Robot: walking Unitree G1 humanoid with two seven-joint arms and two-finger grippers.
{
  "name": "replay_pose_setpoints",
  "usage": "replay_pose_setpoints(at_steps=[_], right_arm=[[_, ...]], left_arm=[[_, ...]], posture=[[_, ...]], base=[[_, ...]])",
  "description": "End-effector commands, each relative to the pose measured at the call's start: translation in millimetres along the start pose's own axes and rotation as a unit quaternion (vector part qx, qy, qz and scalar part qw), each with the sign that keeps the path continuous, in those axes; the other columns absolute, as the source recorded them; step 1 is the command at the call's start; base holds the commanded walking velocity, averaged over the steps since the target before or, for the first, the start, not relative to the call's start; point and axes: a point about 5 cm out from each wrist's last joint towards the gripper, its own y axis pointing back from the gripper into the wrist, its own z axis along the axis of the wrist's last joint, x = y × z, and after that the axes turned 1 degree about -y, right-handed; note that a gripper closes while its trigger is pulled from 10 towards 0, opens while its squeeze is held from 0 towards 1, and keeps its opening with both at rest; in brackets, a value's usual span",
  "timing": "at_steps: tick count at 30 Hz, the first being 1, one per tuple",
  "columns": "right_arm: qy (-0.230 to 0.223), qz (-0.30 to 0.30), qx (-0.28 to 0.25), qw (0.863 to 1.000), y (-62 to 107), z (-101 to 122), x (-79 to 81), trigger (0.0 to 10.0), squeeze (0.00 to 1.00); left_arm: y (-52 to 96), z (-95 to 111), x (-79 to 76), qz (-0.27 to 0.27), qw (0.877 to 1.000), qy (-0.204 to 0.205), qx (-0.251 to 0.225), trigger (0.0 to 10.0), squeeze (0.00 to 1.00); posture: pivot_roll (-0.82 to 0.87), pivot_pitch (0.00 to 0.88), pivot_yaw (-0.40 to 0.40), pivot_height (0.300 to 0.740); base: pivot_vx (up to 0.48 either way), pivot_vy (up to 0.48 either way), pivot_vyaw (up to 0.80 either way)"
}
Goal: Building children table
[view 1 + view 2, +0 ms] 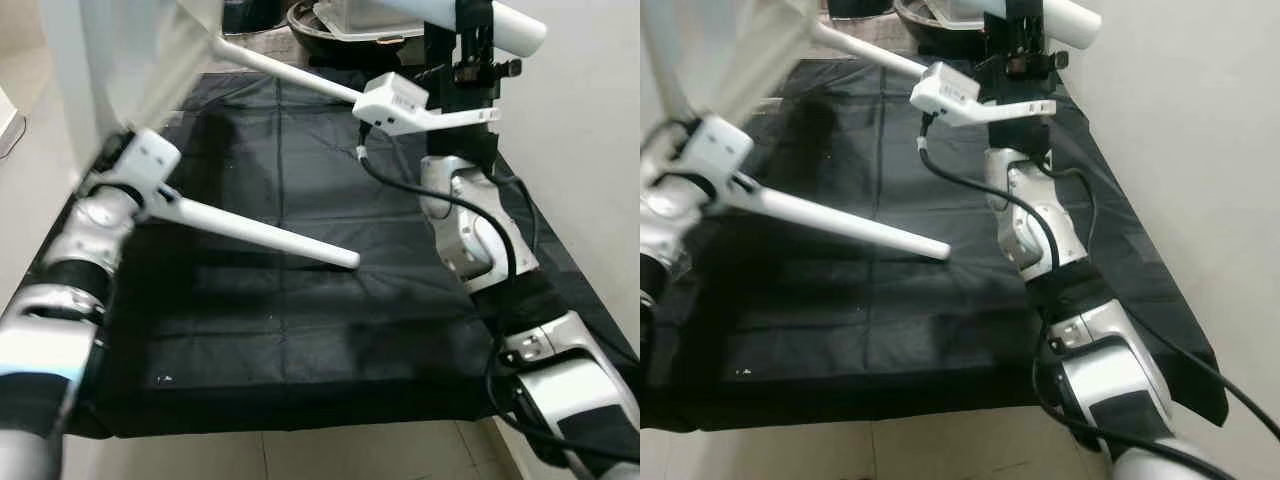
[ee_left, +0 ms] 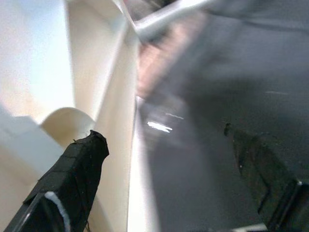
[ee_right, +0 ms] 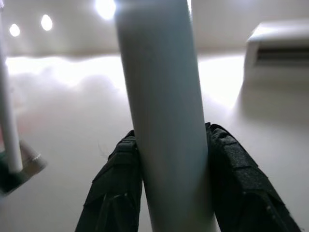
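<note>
Left eye view takes in the black cloth (image 1: 300,330) spread over the worktable, and above its left side the white tabletop (image 1: 130,60) is tipped up on edge, blurred. Two white legs already stick out of it: one long leg (image 1: 265,233) slants down over the cloth towards the middle, another (image 1: 285,68) runs out higher up towards the far right.

Over there the right gripper (image 1: 475,45) is raised high against the wall, and the right wrist view shows its black fingers (image 3: 116,193) clenched on either side of a white table leg (image 3: 164,121). That leg lies crosswise in the grip, its rounded end (image 1: 520,30) poking right, so its long axis points away from the tabletop, which sits well off to the gripper's left.

The left gripper (image 2: 164,188) is nearer the tabletop; its fingers stand wide apart, one touching the cream inner wall, holding nothing that I can see
</note>
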Motion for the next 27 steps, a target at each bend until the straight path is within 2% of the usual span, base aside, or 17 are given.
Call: replay_pose_setpoints(at_steps=[1, 3, 4, 6, 8, 10, 11, 15, 17, 18, 20, 21, 22, 23, 25, 26, 27], right_arm=[[-0.003, -0.031, 0.145, 0.989, 1.4, -56.2, -14.7, 0.0, 0.00], [-0.034, -0.005, 0.215, 0.976, 15.3, -72.7, -4.0, 0.0, 0.00], [-0.034, -0.005, 0.215, 0.976, 15.3, -72.7, -4.0, 0.0, 0.00], [-0.082, 0.025, 0.302, 0.949, 37.9, -86.6, 10.8, 0.0, 0.00], [-0.113, 0.043, 0.358, 0.926, 56.5, -92.9, 21.2, 0.0, 0.00], [-0.113, 0.043, 0.358, 0.926, 56.5, -92.9, 21.2, 0.0, 0.00], [-0.126, 0.049, 0.381, 0.914, 63.6, -94.8, 24.9, 0.0, 0.00], [-0.149, 0.075, 0.419, 0.892, 85.8, -93.6, 35.4, 0.0, 0.00], [-0.173, 0.102, 0.480, 0.854, 118.2, -94.5, 46.9, 0.0, 0.00], [-0.179, 0.117, 0.518, 0.828, 141.3, -95.1, 51.8, 0.0, 0.00], [-0.179, 0.117, 0.518, 0.828, 141.3, -95.1, 51.8, 0.0, 0.00], [-0.180, 0.122, 0.531, 0.819, 150.0, -94.6, 52.8, 0.0, 0.00], [-0.180, 0.122, 0.531, 0.819, 150.0, -94.6, 52.8, 0.0, 0.00], [-0.186, 0.127, 0.552, 0.803, 160.2, -93.8, 54.5, 0.0, 0.00], [-0.186, 0.127, 0.552, 0.803, 160.2, -93.8, 54.5, 0.0, 0.00], [-0.218, 0.143, 0.575, 0.775, 172.8, -86.6, 59.9, 10.0, 0.00], [-0.218, 0.143, 0.575, 0.775, 172.8, -86.6, 59.9, 10.0, 0.00]], left_arm=[[13.7, -24.4, 50.5, 0.070, 0.996, -0.026, 0.053, 10.0, 0.00], [10.9, -4.8, 74.5, 0.096, 0.993, -0.054, 0.029, 10.0, 0.00], [10.9, -4.8, 74.5, 0.096, 0.993, -0.054, 0.029, 10.0, 0.00], [6.8, 20.4, 92.0, 0.117, 0.991, -0.068, -0.003, 10.0, 0.00], [3.1, 42.2, 99.8, 0.121, 0.989, -0.082, -0.032, 10.0, 0.00], [3.1, 42.2, 99.8, 0.121, 0.989, -0.082, -0.032, 10.0, 0.00], [1.6, 49.4, 101.0, 0.121, 0.988, -0.085, -0.040, 10.0, 0.00], [-4.5, 63.1, 89.6, 0.095, 0.991, -0.063, -0.066, 10.0, 0.00], [-11.6, 75.3, 64.3, 0.050, 0.993, -0.031, -0.100, 10.0, 0.00], [-15.5, 82.8, 39.8, 0.013, 0.992, -0.010, -0.127, 10.0, 0.00], [-15.5, 82.8, 39.8, 0.013, 0.992, -0.010, -0.127, 10.0, 0.00], [-16.6, 85.7, 26.2, -0.008, 0.990, -0.002, -0.141, 10.0, 0.00], [-16.6, 85.7, 26.2, -0.008, 0.990, -0.002, -0.141, 10.0, 0.00], [-17.1, 88.1, 5.9, -0.038, 0.987, 0.002, -0.156, 10.0, 0.00], [-17.1, 88.1, 5.9, -0.038, 0.987, 0.002, -0.156, 10.0, 0.00], [-12.7, 92.9, -48.3, -0.111, 0.974, 0.022, -0.196, 10.0, 0.00], [-12.7, 92.9, -48.3, -0.111, 0.974, 0.022, -0.196, 10.0, 0.00]], posture=[[0.13, 0.129, 0.044, 0.740], [0.15, 0.127, 0.046, 0.740], [0.15, 0.127, 0.046, 0.740], [0.17, 0.108, 0.047, 0.740], [0.18, 0.101, 0.055, 0.740], [0.18, 0.101, 0.055, 0.740], [0.18, 0.101, 0.055, 0.740], [0.18, 0.092, 0.065, 0.740], [0.18, 0.090, 0.068, 0.740], [0.17, 0.087, 0.067, 0.740], [0.17, 0.087, 0.067, 0.740], [0.17, 0.088, 0.068, 0.740], [0.17, 0.088, 0.068, 0.740], [0.16, 0.087, 0.068, 0.740], [0.16, 0.087, 0.068, 0.740], [0.15, 0.082, 0.069, 0.740], [0.15, 0.082, 0.069, 0.740]], base=[[0.000, 0.000, 0.00], [0.000, 0.000, 0.00], [0.000, 0.000, 0.00], [0.000, 0.000, 0.00], [0.000, 0.000, 0.00], [0.000, 0.000, 0.00], [0.000, 0.000, 0.00], [0.000, 0.000, 0.00], [0.000, 0.000, 0.00], [0.000, 0.000, 0.00], [0.000, 0.000, 0.00], [0.000, 0.000, 0.00], [0.000, 0.000, 0.00], [0.000, 0.000, 0.00], [0.000, 0.000, 0.00], [0.000, 0.000, 0.00], [0.000, 0.000, 0.00]])
